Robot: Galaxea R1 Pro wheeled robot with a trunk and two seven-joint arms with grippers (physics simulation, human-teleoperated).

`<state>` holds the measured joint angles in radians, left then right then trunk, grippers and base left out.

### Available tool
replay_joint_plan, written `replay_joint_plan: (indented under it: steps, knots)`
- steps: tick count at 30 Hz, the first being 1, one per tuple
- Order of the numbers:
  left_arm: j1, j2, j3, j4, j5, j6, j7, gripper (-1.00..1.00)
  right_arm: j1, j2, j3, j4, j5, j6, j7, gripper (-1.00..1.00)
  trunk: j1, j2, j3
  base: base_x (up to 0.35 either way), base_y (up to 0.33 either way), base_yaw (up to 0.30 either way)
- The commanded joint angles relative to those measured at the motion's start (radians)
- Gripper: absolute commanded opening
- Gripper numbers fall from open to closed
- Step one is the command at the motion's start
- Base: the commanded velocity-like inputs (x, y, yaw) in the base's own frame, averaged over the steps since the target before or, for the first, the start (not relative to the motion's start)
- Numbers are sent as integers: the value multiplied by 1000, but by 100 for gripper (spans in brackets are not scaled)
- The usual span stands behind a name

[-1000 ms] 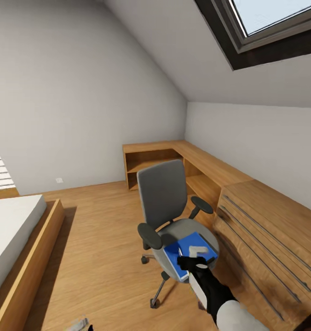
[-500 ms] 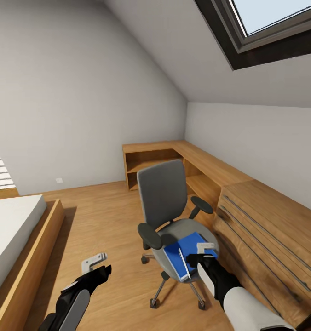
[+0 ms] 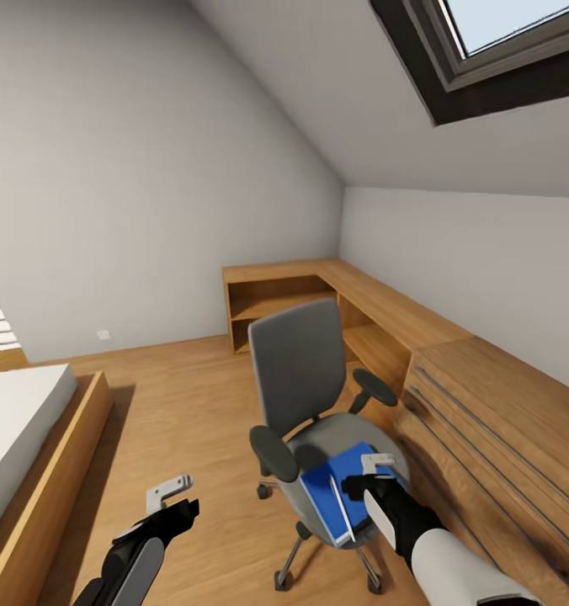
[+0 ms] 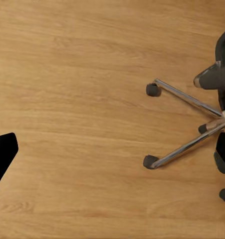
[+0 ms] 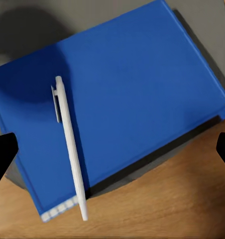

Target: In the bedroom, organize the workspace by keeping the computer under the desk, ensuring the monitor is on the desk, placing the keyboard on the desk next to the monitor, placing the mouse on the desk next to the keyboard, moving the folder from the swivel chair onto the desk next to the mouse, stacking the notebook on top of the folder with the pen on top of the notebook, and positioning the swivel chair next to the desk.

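The grey swivel chair (image 3: 300, 362) stands mid-room on the wooden floor, its seat facing me. On the seat lies the blue folder (image 3: 322, 497) (image 5: 137, 89), and the white pen (image 3: 342, 509) (image 5: 70, 144) rests lengthwise on its cover. My right gripper (image 3: 369, 475) (image 5: 112, 152) hovers open just above the folder's near right part, its black fingertips wide apart and holding nothing. My left gripper (image 3: 171, 498) hangs open over bare floor to the chair's left. The chair's metal wheeled base (image 4: 187, 99) appears in the left wrist view.
A light wooden chest (image 3: 503, 438) with long bar handles stands close to the chair's right. Wooden corner shelving (image 3: 318, 290) runs along the far walls. A bed (image 3: 23, 421) in a wooden frame fills the left side. Open floor (image 3: 192, 404) lies between bed and chair.
My left arm has risen into the head view from below. The right gripper has shifted slightly right over the folder. The whole head view has shifted a little, so the camera has moved.
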<state>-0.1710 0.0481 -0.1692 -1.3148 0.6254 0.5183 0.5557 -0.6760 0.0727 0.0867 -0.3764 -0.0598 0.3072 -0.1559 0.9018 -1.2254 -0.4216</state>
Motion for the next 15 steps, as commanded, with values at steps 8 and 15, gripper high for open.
replay_joint_plan:
  steps: [8, 15]
  knots:
    - [-1, -2, -5, 2, 10, -6, 11, 100, 0, 3, 10, 18, -6, 5, 89, 100, 0, -1, -1, 101, 0, 0]
    - [-1, -3, -7, 2, 11, -50, 9, 100, 0, 1, 9, 19, -8, 7, 135, 100, 0, -1, -1, 187, 0, 0]
